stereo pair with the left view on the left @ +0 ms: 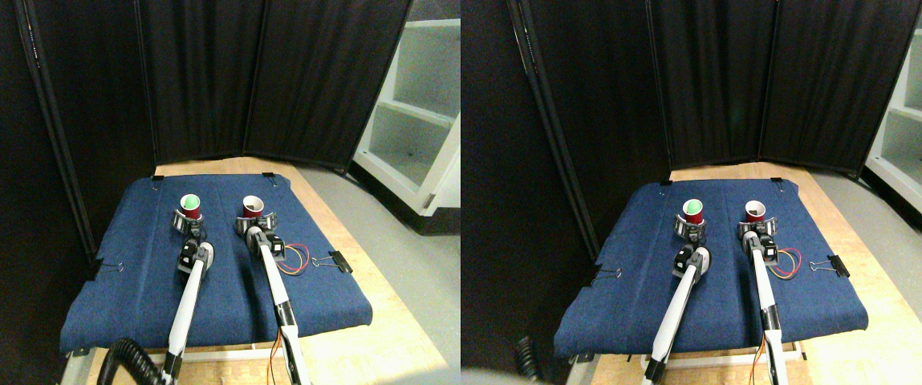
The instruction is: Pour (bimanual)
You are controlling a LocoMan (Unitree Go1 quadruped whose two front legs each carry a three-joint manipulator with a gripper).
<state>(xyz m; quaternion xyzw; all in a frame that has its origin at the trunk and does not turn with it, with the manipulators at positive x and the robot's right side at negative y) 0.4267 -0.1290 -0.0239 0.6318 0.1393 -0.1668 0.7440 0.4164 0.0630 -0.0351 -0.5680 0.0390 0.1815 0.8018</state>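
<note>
Two red cups stand upright on the blue cloth, left cup inside the left gripper, right cup inside the right gripper, jaws apparently clasping each, ready for pouring

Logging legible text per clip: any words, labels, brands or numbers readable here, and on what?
None readable. The two red cups show no print, nor do the blue cloth, the black curtain and the white shelf. Both manipulators are too small to show any marking.

The white shelf is cut off by the right edge. Beside the blue cloth, the lower bodies of both red cups are hidden by gripper hardware.
</note>
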